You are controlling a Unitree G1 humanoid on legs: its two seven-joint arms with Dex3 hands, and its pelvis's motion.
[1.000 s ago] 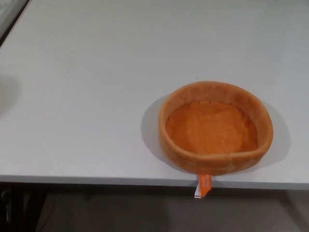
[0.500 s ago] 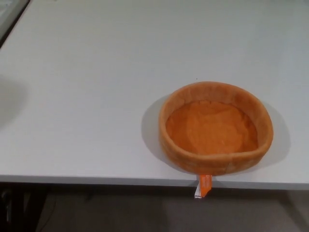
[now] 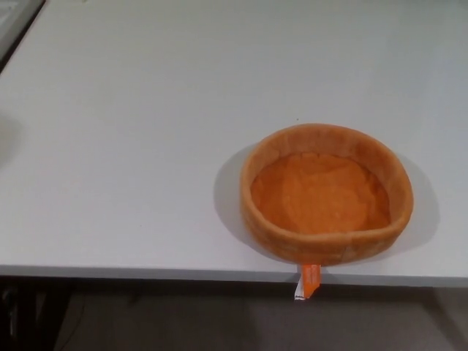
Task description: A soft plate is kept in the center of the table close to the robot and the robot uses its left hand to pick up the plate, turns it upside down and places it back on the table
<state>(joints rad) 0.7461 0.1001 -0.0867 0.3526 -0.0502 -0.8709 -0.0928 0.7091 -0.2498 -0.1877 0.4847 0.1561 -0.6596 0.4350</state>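
One plate (image 3: 327, 194) is in the head view: a single soft orange piece with one raised rim running all the way round and one open hollow facing up. One tag (image 3: 310, 281) hangs from it, orange with a white end, dropping over the near edge. One table (image 3: 131, 131) carries it, white, with one front edge showing along the bottom. One faint grey shadow lies at the far left border of the tabletop. One dark strip crosses the top left corner. No robot hand shows, so the count of hands is zero and nothing can be placed against one.
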